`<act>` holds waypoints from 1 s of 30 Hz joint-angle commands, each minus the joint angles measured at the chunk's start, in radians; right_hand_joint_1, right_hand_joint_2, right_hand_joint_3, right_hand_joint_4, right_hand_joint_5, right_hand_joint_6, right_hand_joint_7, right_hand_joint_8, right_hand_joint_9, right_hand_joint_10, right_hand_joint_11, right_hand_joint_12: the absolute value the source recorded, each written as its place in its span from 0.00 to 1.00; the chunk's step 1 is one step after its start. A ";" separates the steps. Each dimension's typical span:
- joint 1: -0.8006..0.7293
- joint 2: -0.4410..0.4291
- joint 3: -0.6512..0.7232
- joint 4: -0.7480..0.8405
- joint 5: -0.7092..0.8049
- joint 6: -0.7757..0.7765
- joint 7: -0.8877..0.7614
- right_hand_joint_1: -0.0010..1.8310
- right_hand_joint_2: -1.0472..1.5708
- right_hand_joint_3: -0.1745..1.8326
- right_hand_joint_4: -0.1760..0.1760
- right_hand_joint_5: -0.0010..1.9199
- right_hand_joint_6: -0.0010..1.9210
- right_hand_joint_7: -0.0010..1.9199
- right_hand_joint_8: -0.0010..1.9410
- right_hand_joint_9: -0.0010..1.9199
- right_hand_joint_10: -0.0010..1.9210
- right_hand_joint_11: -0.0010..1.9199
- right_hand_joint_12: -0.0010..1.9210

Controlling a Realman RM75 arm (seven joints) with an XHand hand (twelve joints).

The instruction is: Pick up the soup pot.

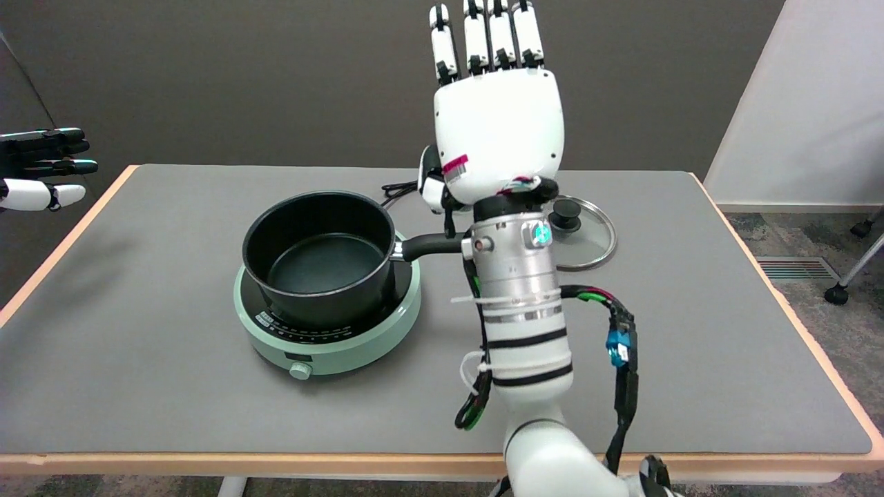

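A black soup pot stands empty on a round mint-green cooker left of the table's middle. Its black handle points right and runs behind my right wrist. My right hand is raised upright over the handle's end, back of the hand toward the camera, fingers straight and apart, holding nothing. The thumb hangs down at the left of the palm, just above the handle. The handle's far end is hidden by the wrist.
A glass lid with a black knob lies flat on the table right of my wrist. The cooker's black cable lies behind the pot. The idle left hand hovers at the picture's left edge. The grey table has a wooden rim.
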 commanded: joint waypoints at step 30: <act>-0.023 0.026 -0.085 -0.066 0.206 0.202 -0.011 0.66 0.04 0.45 0.72 0.00 0.00 0.00 0.00 0.00 0.00 0.00 0.00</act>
